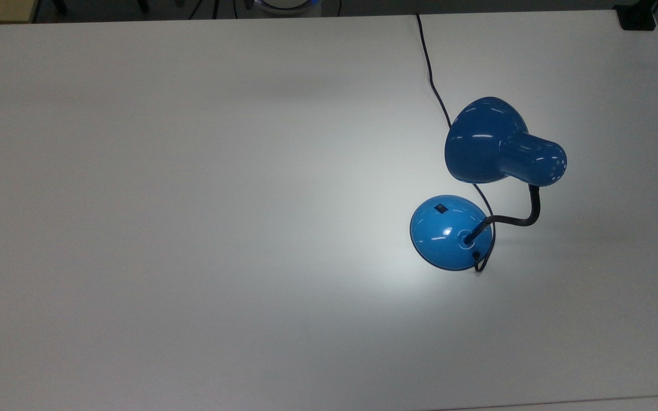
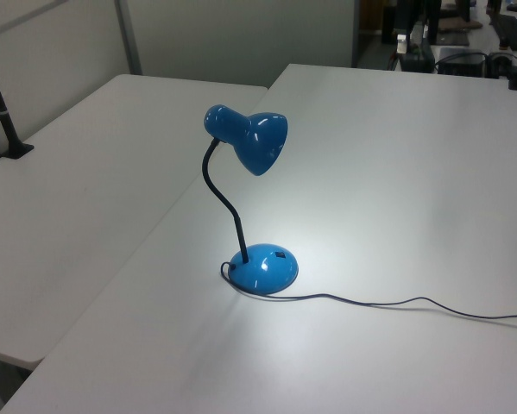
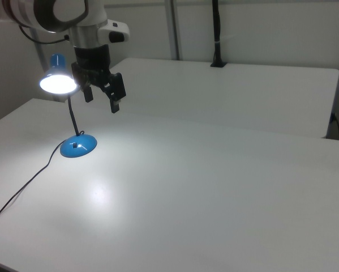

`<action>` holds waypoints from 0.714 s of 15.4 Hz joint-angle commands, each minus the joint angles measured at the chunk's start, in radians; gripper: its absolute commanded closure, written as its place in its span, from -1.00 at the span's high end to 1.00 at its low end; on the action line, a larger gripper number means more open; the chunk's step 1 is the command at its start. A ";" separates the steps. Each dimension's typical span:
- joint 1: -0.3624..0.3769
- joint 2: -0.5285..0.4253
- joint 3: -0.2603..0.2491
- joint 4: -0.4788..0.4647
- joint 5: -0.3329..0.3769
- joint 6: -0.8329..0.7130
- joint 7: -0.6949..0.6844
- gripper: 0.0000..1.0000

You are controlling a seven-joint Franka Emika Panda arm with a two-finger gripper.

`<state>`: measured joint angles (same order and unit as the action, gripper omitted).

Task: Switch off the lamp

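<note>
— Where's the lamp (image 3: 73, 122) relative to the gripper (image 3: 101, 97)?
— In the right view, low at the gripper's left on the white table (image 3: 214, 181); its lit shade (image 3: 58, 81) sits just beside the fingers.
— And the gripper?
— Fingers spread wide, holding nothing, touching nothing.
— Which way does the lamp point?
— Neck upright, shade tilted down over the base (image 1: 448, 231)

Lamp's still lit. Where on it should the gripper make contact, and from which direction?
Go for the small black switch on the lamp's domed base, straight down from above. It faces upward, clear of the shade and the neck. The gripper hangs open, above the table.
</note>
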<state>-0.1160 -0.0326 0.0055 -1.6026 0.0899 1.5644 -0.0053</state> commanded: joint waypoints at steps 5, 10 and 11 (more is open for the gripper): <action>0.019 0.004 -0.036 0.026 -0.006 -0.055 0.013 1.00; 0.021 0.003 -0.038 0.026 -0.006 -0.073 0.011 1.00; 0.021 0.003 -0.036 0.026 -0.006 -0.073 0.011 1.00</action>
<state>-0.1155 -0.0327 -0.0142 -1.6018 0.0898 1.5302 -0.0053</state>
